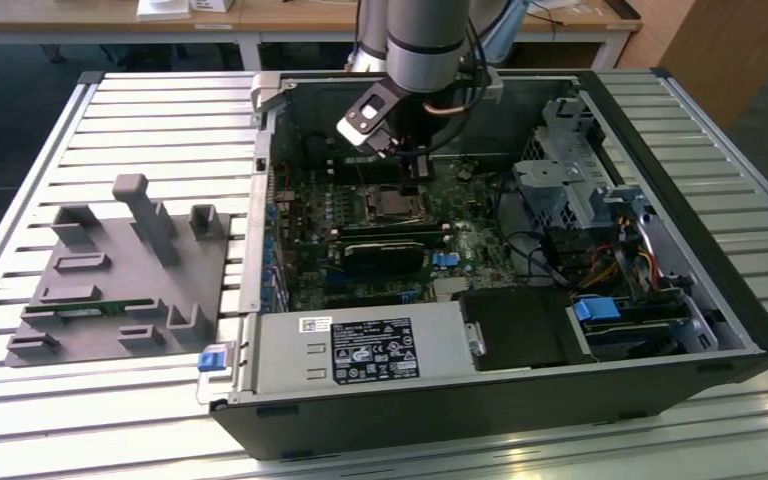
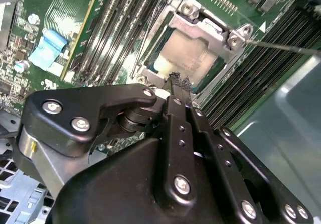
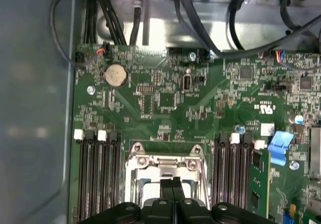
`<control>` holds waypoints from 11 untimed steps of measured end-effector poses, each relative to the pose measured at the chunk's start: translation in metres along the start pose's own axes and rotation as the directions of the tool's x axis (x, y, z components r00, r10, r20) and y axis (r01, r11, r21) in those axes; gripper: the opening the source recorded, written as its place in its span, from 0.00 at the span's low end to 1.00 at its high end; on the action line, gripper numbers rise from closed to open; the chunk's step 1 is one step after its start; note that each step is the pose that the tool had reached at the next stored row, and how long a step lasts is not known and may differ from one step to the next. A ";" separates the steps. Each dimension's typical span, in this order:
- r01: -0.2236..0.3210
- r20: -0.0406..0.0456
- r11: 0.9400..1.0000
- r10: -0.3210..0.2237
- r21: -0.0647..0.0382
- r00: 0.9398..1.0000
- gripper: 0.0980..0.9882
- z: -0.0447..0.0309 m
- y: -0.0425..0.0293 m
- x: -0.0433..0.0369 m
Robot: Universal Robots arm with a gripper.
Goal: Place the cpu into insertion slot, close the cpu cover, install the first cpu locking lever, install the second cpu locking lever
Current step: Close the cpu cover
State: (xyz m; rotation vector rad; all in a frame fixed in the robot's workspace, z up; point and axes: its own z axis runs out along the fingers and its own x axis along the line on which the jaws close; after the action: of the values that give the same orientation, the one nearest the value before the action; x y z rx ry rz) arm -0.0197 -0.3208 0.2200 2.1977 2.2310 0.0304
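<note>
The cpu (image 2: 188, 58) shows its pale silvery face, seated in the insertion slot (image 1: 391, 207) on the green motherboard. The cpu cover (image 2: 200, 25), a silver frame with screws at its corners, lies down around the chip; it is also in the first wrist view (image 3: 165, 159). A thin metal lever rod (image 2: 281, 45) runs out from one corner of the frame. My gripper (image 2: 179, 83) is shut, fingers pressed together with nothing between them, tips at the cover's edge. The exterior view has the gripper (image 1: 411, 185) reaching down inside the open case just above the slot.
Long black memory slots (image 3: 98, 179) flank the socket on both sides. A black card (image 1: 384, 250) lies nearer the case front. Cables (image 3: 200, 28) hang along the case wall. A grey fixture block (image 1: 117, 270) sits on the slatted table on the exterior view's left.
</note>
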 end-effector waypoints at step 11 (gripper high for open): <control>0.000 0.000 1.000 0.000 0.000 1.000 0.01 0.0059 -0.0098 0.0000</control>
State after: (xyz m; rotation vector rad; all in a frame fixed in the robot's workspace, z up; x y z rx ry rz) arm -0.0294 -0.3209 0.2138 2.1978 2.2312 0.0299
